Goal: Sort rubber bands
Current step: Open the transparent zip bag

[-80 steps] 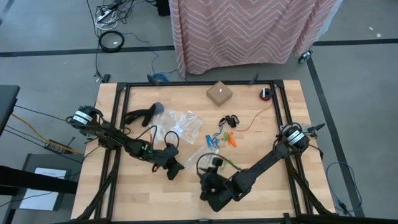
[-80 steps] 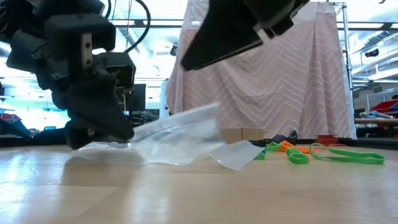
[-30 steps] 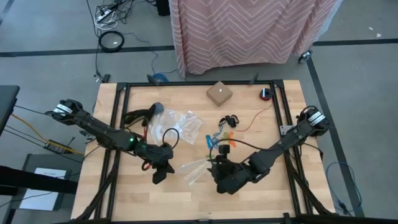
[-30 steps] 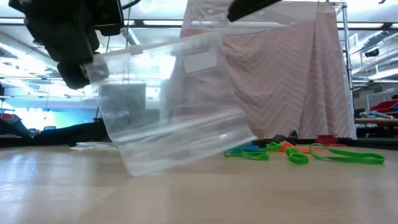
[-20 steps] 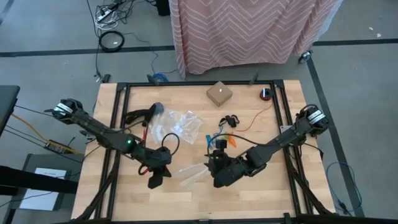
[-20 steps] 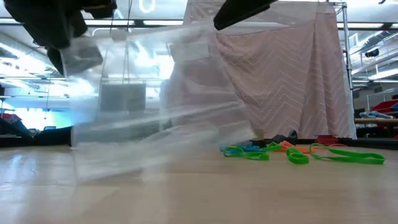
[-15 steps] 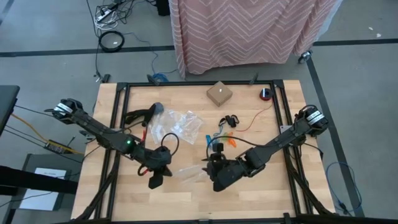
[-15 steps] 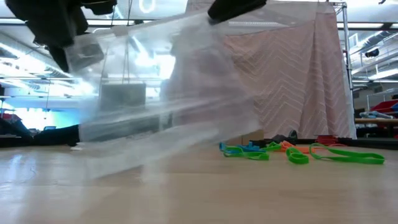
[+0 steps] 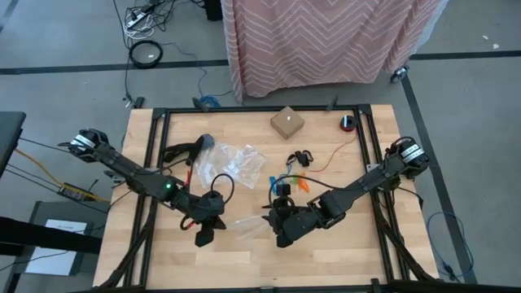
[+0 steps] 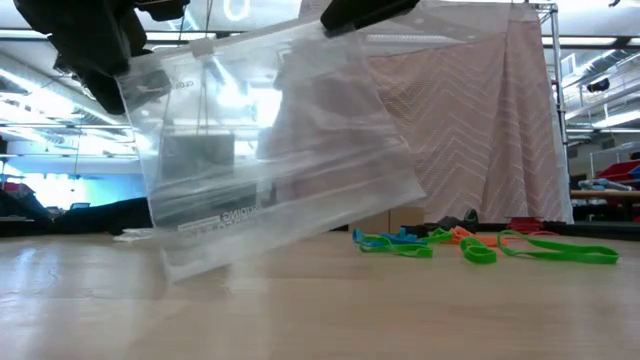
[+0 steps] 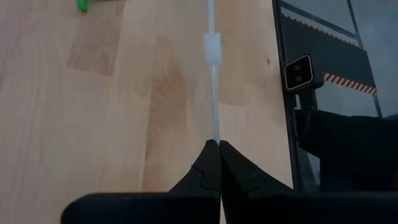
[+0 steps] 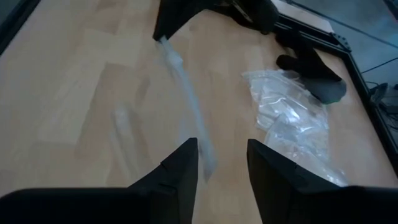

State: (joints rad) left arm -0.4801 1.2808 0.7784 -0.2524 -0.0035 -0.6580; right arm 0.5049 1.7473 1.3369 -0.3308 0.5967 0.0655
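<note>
table (image 9: pixel 146 167): bare wood, fills mid frame in high view; all action in lower-centre strip.
spare bags (image 9: pixel 232 163): crumpled clear pile, centre of high view, just up from both grippers; not in play.
held bag (image 10: pixel 270 150): clear zip bag, hangs off table in low view, zip edge up top, tilted, upper left to upper centre. In high view (image 9: pixel 242 222) a pale strip, long axis approx left-right, spans betw the 2 grippers.
left gripper (image 9: pixel 203 233): lower-centre-left in high view. Fingers pinched fully shut on bag's zip edge, seen edge-on in left wrist view (image 11: pixel 214 152).
right gripper (image 9: pixel 279 230): lower centre in high view, at bag's other end. Part open in right wrist view (image 12: pixel 222 165); bag's top edge runs in toward the gap. Firm hold y/n: can't tell, prob closing on it.
rubber bands (image 9: pixel 291 181): loose cluster, centre-right in high view, just up from right gripper; in low view (image 10: pixel 478 244) flat on table, mid right, blue/green/orange. None in bag.
key relation: bands lie nearer right gripper, well off from left. Bag mouth must open along its left-right axis before any band goes in.
</note>
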